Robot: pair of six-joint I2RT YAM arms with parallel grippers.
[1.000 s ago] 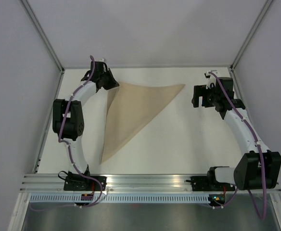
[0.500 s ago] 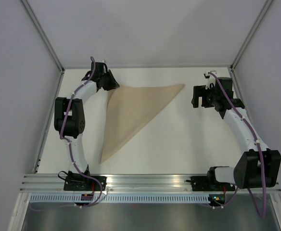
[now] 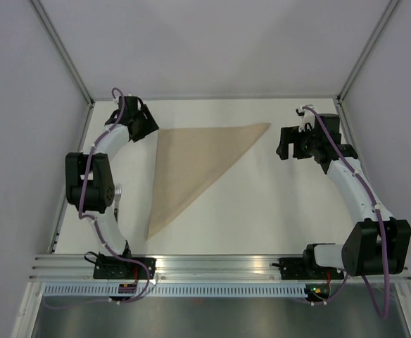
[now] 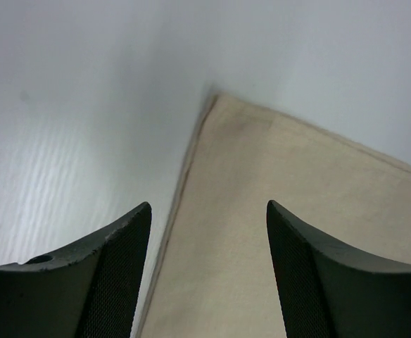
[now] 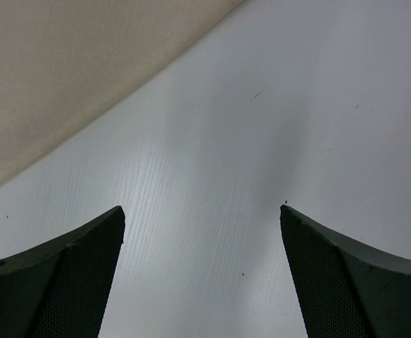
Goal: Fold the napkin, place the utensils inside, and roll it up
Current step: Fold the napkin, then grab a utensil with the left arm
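While the napkin point(image 3: 191, 158) lies flat on the desk point(image 3: 269, 211), folded into a plain tan triangle, it fills the part of the surface just left of the middle. One edge runs parallel to the far edge, from a corner close to the desk's far-left corner to a sharp tip past the middle. A second edge runs down the left side to a tip near the near edge, and the long slanted edge joins the two tips. The left wrist view shows the hemmed far-left corner lying flat on the white surface.

The left gripper point(image 3: 148, 127) hangs just outside that corner, on the side of the desk's far-left corner. Its jaws are spread apart with nothing between them.

The fork point(image 3: 118, 191) lies near the left edge, apart from the cloth. Only its silver tines peep out beside the left arm's elbow, and its handle cannot be made out.

The right gripper point(image 3: 284, 144) sits toward the far-right corner, just off the napkin's far tip and not touching it. Its jaws are released wide over bare desk, and the cloth's edge crosses the upper left of its wrist view.
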